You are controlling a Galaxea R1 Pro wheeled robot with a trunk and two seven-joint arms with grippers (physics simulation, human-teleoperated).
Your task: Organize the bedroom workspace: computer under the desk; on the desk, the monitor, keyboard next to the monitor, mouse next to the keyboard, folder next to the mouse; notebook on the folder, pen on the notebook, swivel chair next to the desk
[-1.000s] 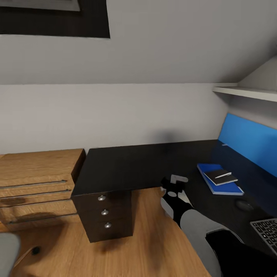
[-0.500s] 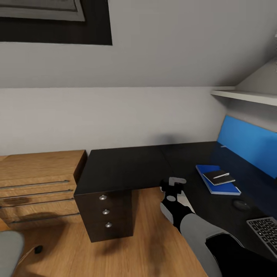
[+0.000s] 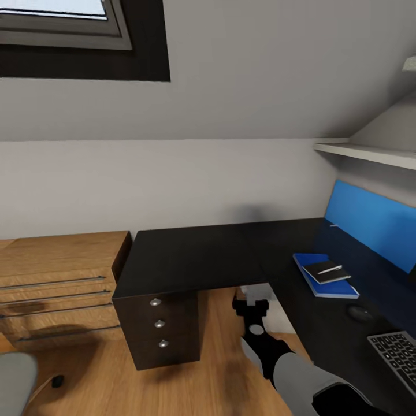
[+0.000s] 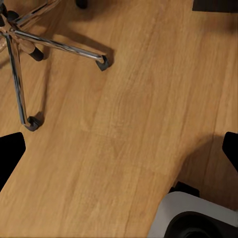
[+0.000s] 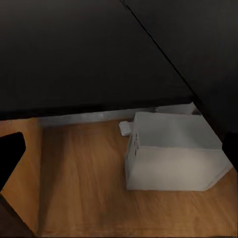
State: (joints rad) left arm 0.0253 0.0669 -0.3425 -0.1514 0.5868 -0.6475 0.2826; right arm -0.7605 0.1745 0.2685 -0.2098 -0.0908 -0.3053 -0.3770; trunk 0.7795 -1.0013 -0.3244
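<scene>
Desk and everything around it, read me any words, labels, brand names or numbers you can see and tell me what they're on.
No readable text anywhere.
Keyboard: key legends too small and blurred to read.
Folder, notebook and pen: no lettering shows.
Computer: plain pale case, with no label or brand mark visible.
Desk drawers: bare knobs, no markings.

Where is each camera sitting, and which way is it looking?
Head view: high on the robot, looking forward and down at the desk with the folder, notebook and pen stacked; the right gripper and its arm show.
Left wrist view: by the left gripper, looking down at the floor and the swivel chair base; dark finger edges show.
Right wrist view: by the right gripper, looking under the desk at the computer.
Shared: the head and right wrist views both show the desk.
</scene>
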